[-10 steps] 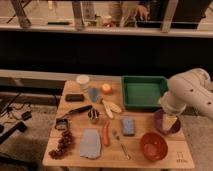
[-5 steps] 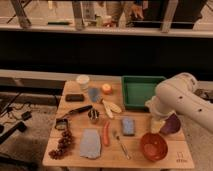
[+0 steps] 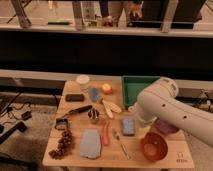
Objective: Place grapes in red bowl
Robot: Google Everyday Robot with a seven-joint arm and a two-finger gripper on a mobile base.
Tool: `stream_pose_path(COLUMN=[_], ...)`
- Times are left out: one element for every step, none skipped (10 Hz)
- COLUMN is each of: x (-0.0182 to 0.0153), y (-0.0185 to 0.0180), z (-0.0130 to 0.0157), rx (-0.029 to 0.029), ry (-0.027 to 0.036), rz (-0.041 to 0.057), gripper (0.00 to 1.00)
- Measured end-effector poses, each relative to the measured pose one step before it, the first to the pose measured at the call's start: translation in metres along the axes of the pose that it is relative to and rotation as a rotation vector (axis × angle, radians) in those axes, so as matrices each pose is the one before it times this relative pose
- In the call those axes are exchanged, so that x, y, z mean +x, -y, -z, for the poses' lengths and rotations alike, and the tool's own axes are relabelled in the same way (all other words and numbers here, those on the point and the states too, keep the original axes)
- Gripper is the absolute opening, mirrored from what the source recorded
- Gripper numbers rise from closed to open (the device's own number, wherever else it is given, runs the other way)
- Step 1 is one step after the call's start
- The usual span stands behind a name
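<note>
The grapes (image 3: 62, 145) lie at the front left corner of the counter (image 3: 107, 159), well apart from the red bowl (image 3: 154, 146) at the front right. The tool (image 3: 142, 125) hangs at the low end of the white arm (image 3: 165, 107), just behind that bowl. I cannot tell whether it is apart or together.

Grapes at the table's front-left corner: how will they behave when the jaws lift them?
The grapes lie as a long, loose bunch, so they'll probably droop and swing from one pinch. The small round berries may crush or detach and roll. The gripper is by the blue sponge, far across the table from them.
</note>
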Motion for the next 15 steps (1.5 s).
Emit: stream_pose_path(x=[0.00134, 0.0, -0.00052, -0.00089, 0.00004, -0.00031, -0.00468, -0.01623, -0.01221, -0.02523, -0.02509, -0.03121, -0.01964, -0.02497, -0.01608], y=[-0.00067, 0.00001, 0.00029, 0.00054, -0.00019, -0.00198, -0.00241, -0.00438, -0.0012, 0.00036, 0.00169, 0.00504, 0.00408, 0.00706, 0.00594], z=[0.00018, -0.00004, -0.00006, -0.00012, -0.00031, -0.00081, -0.00011, 0.00077, 0.00055, 0.0002, -0.00063, -0.00134, -0.00178, -0.00299, -0.00283], rx=[0.00024, -0.00002, -0.00003, 0.00002, -0.00057, -0.00202, -0.00102, 0.0008, 0.00151, 0.00244, 0.00095, 0.00544, 0.00219, 0.00299, 0.00153], ry=[-0.00099, 0.00005, 0.00031, 0.00043, 0.00027, -0.00719, -0.00391, 0.00401, 0.0023, 0.00552, 0.00683, 0.00639, 0.00526, 0.01193, 0.01185], rz=[-0.00279, 0.00004, 0.0012, 0.00205, -0.00002, 0.00929, 0.0269, 0.04736, 0.02912, 0.04598, 0.03822, 0.05158, 0.03395, 0.04368, 0.02863], gripper=[0.8, 0.8, 0.8, 0.8, 0.8, 0.8, 0.8, 0.8, 0.8, 0.8, 0.8, 0.8, 0.8, 0.8, 0.8])
